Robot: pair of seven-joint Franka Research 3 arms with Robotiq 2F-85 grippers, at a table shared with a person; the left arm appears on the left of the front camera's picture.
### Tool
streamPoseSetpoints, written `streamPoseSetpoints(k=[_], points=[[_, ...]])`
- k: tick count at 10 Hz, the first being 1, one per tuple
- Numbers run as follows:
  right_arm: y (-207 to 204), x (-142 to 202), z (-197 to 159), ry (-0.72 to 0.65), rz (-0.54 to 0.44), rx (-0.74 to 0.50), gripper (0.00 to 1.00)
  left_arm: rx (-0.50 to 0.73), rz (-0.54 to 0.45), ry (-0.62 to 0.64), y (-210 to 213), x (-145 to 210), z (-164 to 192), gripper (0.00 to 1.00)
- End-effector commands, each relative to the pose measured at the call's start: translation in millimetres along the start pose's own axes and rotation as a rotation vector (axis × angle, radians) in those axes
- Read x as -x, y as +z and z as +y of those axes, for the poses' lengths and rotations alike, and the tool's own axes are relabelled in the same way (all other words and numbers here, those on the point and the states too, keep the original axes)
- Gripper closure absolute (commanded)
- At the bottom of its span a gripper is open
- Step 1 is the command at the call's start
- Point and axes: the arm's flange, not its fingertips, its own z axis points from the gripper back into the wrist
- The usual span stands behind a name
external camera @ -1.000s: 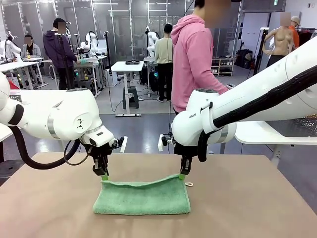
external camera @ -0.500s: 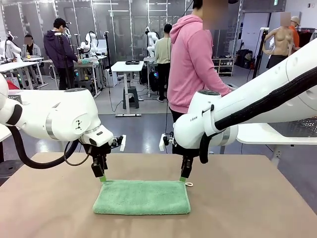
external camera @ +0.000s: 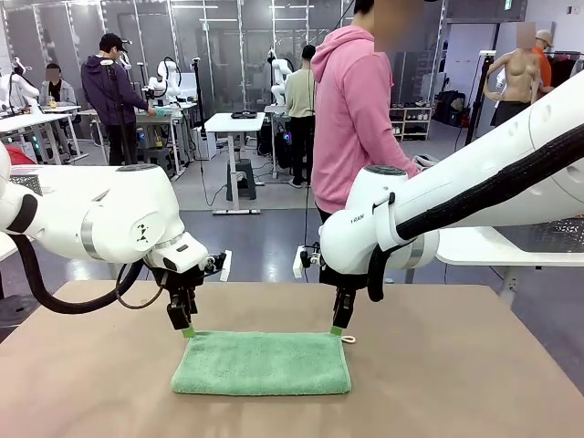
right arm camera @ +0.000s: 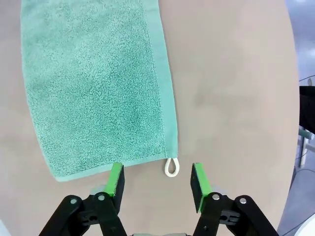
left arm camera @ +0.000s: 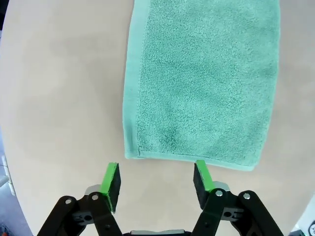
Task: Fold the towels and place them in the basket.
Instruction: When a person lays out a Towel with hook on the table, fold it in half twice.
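Front view, mint terry towel [external camera: 261, 362], flat folded rectangle, white corner loop [external camera: 348, 339]

Table [external camera: 474, 374] bare at 3, 6, 9 o'clock of the towel [external camera: 261, 363]. Left gripper [external camera: 188, 330] at 11, right gripper [external camera: 336, 328] at 1 block its far corners; person [external camera: 351, 119] at 12.
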Motion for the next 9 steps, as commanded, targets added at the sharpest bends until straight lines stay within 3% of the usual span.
streamPoseSetpoints(k=[1,4,5,7,8,9], points=[[0.1,1.0,-1.9,-0.001,0.001,0.001,0.32,0.0,0.001,0.002,0.8,0.3,3.6,0.25],[0.1,0.5,-0.5,-0.001,0.0,0.0,0.32,-0.001,0.0,0.001,0.3,0.3,0.4,0.24],[-0.1,1.8,6.6,-0.128,0.03,0.053,0.32,-0.025,-0.047,0.034,25.9,2.8,-4.4,0.24],[-10.4,8.2,24.1,-0.419,0.051,0.08,0.32,0.126,0.037,0.245,74.1,13.9,-42.6,0.24],[-10.7,11.9,34.3,-0.526,0.038,0.108,0.32,0.108,0.027,0.357,102.2,18.1,-63.2,0.0],[-9.1,15.2,45.6,-0.625,0.016,0.141,0.0,0.056,0.043,0.442,131.3,19.3,-84.2,0.0]])
